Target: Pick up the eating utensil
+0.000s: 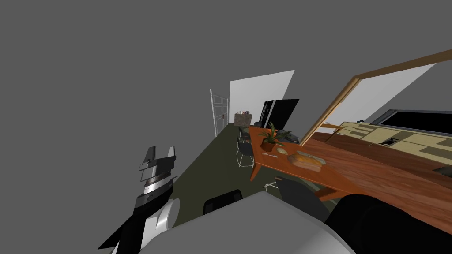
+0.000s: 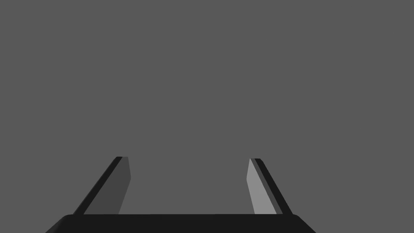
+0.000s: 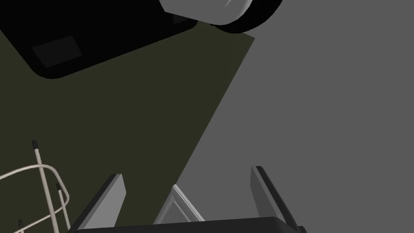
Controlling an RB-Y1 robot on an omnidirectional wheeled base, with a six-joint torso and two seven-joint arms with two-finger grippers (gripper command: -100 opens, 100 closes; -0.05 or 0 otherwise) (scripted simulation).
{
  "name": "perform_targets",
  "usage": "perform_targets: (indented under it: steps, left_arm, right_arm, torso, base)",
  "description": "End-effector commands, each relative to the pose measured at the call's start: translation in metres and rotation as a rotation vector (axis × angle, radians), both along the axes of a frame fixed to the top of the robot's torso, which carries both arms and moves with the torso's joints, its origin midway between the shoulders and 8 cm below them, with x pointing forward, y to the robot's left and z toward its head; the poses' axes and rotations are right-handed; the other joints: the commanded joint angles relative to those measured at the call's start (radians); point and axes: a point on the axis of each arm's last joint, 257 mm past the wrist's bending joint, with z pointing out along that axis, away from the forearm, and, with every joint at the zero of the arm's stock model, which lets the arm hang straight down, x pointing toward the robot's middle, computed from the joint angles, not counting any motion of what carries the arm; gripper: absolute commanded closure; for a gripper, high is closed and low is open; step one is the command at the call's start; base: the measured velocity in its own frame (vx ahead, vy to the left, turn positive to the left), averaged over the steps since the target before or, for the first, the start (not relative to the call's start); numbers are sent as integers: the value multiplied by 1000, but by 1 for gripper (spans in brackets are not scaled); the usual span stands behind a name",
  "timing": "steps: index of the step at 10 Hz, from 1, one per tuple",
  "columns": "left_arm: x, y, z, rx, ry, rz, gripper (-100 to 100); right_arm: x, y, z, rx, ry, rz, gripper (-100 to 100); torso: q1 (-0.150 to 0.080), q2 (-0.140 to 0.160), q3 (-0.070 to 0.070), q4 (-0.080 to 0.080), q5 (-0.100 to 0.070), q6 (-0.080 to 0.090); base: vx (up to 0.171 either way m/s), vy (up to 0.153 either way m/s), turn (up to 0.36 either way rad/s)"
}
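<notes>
On the orange-brown table (image 1: 353,176), a thin pale sliver that may be the eating utensil (image 1: 268,155) lies near the front edge, by a potted plant (image 1: 270,136). It is too small to make out. My left gripper (image 1: 160,153) is raised at the lower left, far from the table, open and empty. In the left wrist view the left gripper (image 2: 188,159) faces a flat grey wall. My right gripper (image 3: 186,176) is open with nothing between its fingers. It points down at dark olive floor (image 3: 133,121) where the floor meets a grey wall.
A loaf on a board (image 1: 305,160) and a small pale item (image 1: 282,151) share the table. Dark chairs (image 1: 244,147) line its left side, and another (image 1: 300,194) stands close to me. Wire chair legs (image 3: 40,182) show beside the right gripper. A cream counter (image 1: 397,136) runs at the right.
</notes>
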Motion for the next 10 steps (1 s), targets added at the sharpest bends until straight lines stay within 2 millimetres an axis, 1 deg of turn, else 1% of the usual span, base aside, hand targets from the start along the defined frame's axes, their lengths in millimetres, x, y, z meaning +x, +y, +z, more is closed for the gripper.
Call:
perform_targets:
  steps: [1,2,3,4,5,6,7,8,9,10]
  left_arm:
    - [0,0,0,0,0,0,0]
    - [0,0,0,0,0,0,0]
    - [0,0,0,0,0,0,0]
    - [0,0,0,0,0,0,0]
    - [0,0,0,0,0,0,0]
    - [0,0,0,0,0,0,0]
    - [0,0,0,0,0,0,0]
    - [0,0,0,0,0,0,0]
    - [0,0,0,0,0,0,0]
    - [0,0,0,0,0,0,0]
  right_arm:
    - [-19,-18,-12,-49,38,25,-100]
    - [-43,-41,-23,-118,75,91,-100]
    - [-50,-48,-28,-131,92,86,-100]
    - [-76,-76,-38,-204,135,149,-100]
    - [-82,-83,-40,-216,150,146,-100]
    - [-103,-110,-46,-284,184,210,-100]
    - [-109,-118,-48,-297,198,207,-100]
    - [-125,-146,-49,-361,225,273,-100]
    - [-133,-156,-51,-377,246,268,-100]
    - [-153,-192,-51,-453,286,327,-100]
  torso:
    - [0,0,0,0,0,0]
    - [0,0,0,0,0,1]
    - [-1,-1,-1,0,0,0]
    - [-1,-1,-1,0,0,1]
    - [-1,-2,-1,0,0,0]
    - [-2,-2,-1,0,0,1]
    - [-2,-3,-2,0,0,0]
    - [-2,-2,-1,-1,-1,1]
    - [-2,-3,-2,-1,0,0]
    - [-2,-3,-2,-1,-1,1]
  base:
    - [20,-1,120]
    - [38,-4,234]
    - [33,-14,103]
    - [43,-12,219]
    - [40,-23,111]
    - [48,-22,172]
    - [48,-27,127]
    - [64,-32,217]
    - [54,-36,123]
    - [57,-55,186]
